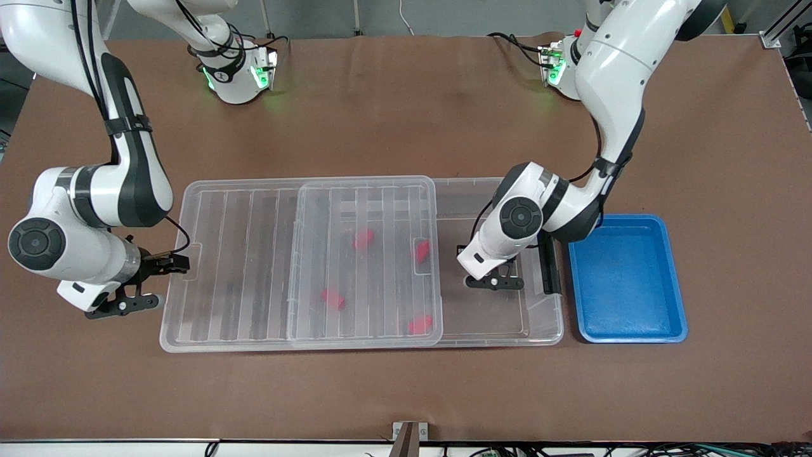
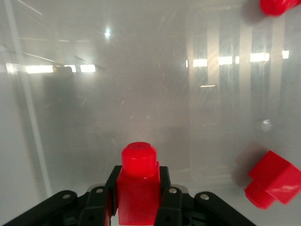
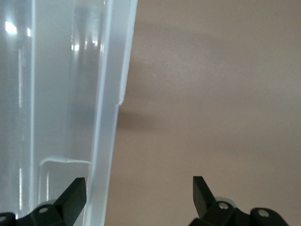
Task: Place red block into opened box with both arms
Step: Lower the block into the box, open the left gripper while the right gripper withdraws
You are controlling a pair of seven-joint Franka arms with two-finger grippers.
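2 grippers | left gripper (image 2: 137, 207) clamps red block (image 2: 139, 188) in box (image 1: 495, 330) | right gripper (image 3: 139, 193) wide, empty

The box (image 1: 482, 190) and its ribbed lid (image 1: 241, 254) are clear, glossy plastic, scuffed and hazy in the left wrist view. The red block (image 2: 137, 188) is smooth, shiny plastic, like the other red blocks (image 1: 363, 238). The blue tray (image 1: 628, 279) looks plastic with a finely textured floor. The table (image 1: 406, 393) has a matt brown covering. The arms (image 1: 609, 76) wear glossy white shells.
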